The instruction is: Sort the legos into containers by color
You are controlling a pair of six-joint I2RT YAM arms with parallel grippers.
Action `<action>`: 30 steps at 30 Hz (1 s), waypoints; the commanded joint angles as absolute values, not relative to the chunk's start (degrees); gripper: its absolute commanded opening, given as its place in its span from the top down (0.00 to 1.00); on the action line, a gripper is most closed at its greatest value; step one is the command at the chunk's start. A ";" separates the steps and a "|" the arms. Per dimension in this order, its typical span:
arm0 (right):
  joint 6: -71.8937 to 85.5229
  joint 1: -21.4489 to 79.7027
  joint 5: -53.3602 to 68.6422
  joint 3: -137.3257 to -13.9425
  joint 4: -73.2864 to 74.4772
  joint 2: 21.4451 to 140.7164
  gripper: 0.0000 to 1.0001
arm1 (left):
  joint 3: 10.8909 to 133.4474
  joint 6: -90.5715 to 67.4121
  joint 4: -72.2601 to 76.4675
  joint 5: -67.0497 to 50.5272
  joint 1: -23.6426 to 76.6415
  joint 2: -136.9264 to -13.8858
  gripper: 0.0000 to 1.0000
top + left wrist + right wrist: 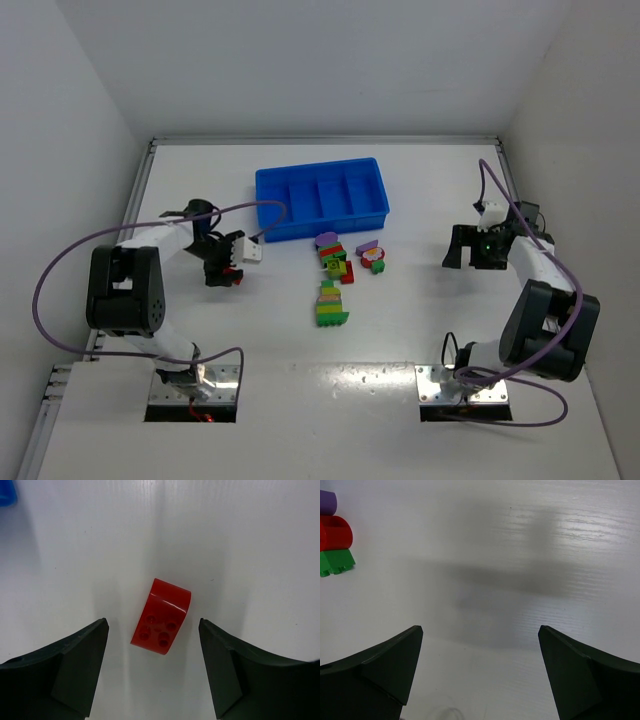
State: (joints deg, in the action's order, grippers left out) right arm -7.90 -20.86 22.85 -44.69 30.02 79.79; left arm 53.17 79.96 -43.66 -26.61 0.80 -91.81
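A blue tray (320, 200) with four compartments stands at the back centre; its compartments look empty. Legos lie in front of it: a purple piece (325, 240), a red and green stack (336, 263), a pink, green and yellow stack (330, 305), and a purple and red pair (372, 255). My left gripper (225, 272) is open over a lone red brick (161, 616), which lies on the table between and just ahead of the fingers (75, 655), untouched. My right gripper (452, 255) is open and empty, right of the legos. Its view shows purple, red (335, 532) and green bricks at the far left.
The white table has raised walls at the left, back and right. A corner of the blue tray (6, 492) shows at the top left of the left wrist view. Purple cables loop from both arms.
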 commanded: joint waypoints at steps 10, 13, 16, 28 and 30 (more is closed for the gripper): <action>-8.26 -20.65 24.08 -45.79 28.12 81.38 0.00 | 49.48 80.34 -38.58 -24.70 2.20 -92.64 0.33; -8.26 -20.65 24.08 -45.79 28.12 81.39 0.00 | 48.35 79.80 -37.27 -23.47 2.90 -93.16 0.41; -8.26 -20.65 24.08 -45.79 28.12 81.39 0.00 | 47.81 78.49 -35.34 -22.94 3.43 -93.69 0.48; -8.26 -20.65 24.08 -45.79 28.12 81.91 0.00 | 57.81 59.00 -40.59 -35.22 5.98 -85.26 0.85; -8.26 -20.65 24.08 -45.79 28.12 81.91 0.00 | 64.14 50.56 -41.22 -40.92 5.98 -85.25 0.85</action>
